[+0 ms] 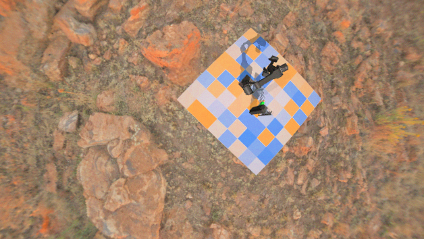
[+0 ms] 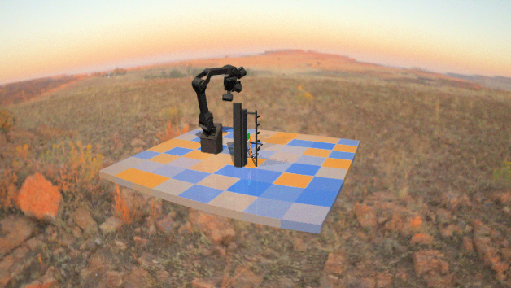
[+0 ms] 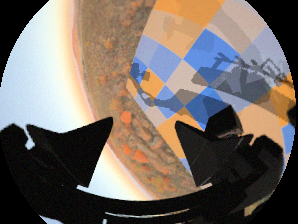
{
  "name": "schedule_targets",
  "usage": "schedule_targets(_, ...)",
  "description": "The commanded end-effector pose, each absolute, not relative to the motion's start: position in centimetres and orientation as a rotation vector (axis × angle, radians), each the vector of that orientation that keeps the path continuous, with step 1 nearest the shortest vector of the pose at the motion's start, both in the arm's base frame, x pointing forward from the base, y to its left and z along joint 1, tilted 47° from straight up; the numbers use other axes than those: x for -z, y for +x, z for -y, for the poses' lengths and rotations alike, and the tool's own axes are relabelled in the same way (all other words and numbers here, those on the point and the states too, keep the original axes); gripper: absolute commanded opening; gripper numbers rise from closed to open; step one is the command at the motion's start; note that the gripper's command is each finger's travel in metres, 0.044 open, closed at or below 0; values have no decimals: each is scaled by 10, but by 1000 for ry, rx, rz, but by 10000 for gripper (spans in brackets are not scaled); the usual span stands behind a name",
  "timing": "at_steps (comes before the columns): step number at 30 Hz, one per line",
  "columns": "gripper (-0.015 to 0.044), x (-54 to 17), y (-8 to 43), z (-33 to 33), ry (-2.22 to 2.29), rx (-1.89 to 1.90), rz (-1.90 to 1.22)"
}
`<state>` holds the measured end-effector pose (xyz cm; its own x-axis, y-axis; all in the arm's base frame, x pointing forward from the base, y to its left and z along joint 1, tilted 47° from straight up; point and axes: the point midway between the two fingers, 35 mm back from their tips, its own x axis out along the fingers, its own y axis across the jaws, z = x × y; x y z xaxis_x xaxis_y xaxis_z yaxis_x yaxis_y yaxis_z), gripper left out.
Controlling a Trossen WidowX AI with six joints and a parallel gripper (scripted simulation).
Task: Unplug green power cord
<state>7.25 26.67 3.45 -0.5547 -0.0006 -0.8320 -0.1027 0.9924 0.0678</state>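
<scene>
The green plug [image 2: 248, 136] shows as a small bright patch on the side of the power strip [image 2: 238, 134], about midway up its height; in the exterior view we see it seated against the strip. The strip stands upright on the counter [image 2: 252, 187] as a tall dark slab, with a thin black rack-like frame [image 2: 256, 136] just beside it on the far side. From the top view the strip appears as a short dark block [image 1: 259, 109] with the green plug [image 1: 262, 102] at its upper edge. A thin pale, coiled line [image 1: 260, 94] runs from the plug toward the arm; we take it for the cord but it is too small to be sure.

The end effector [image 2: 228, 97] hangs above the top of the strip and slightly to its left in the exterior view, apart from strip and plug alike. Its fingers stand wide apart and hold nothing. In the wrist view we see the two dark fingertips as pointed shapes spread to either side, with only ground, sky and the checkered counter [image 3: 193, 43] between them.

The arm [image 2: 201, 95] rises from a dark base block [image 2: 211, 140] set on the counter behind and left of the strip, bends at the elbow, and reaches forward over it. In the top view the arm [image 1: 267, 75] lies diagonally across the upper part of the counter.

The counter is a flat slab tiled in blue, orange, grey and beige squares. Around it lies rocky reddish ground [image 2: 81, 228] with dry grass.
</scene>
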Motion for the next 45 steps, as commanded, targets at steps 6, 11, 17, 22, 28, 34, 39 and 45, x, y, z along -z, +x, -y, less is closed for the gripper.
schedule_targets(6, 243, -21, 137, -220, -357, -297, -1970)
schedule_targets(11, 160, -17, 189, -163, -684, -401, -1853)
schedule_targets(17, 160, -21, 224, -108, -997, -478, -1811)
schedule_targets(22, 160, -29, 246, -60, -1261, -546, -1819)
schedule_targets(28, 160, -45, 265, -2, -1572, -653, -1883)
schedule_targets(34, 160, -48, 267, 8, -1625, -676, -1900)
schedule_targets(39, 160, -48, 267, 8, -1625, -676, -1900)
schedule_targets(45, 160, -48, 267, 8, -1625, -676, -1900)
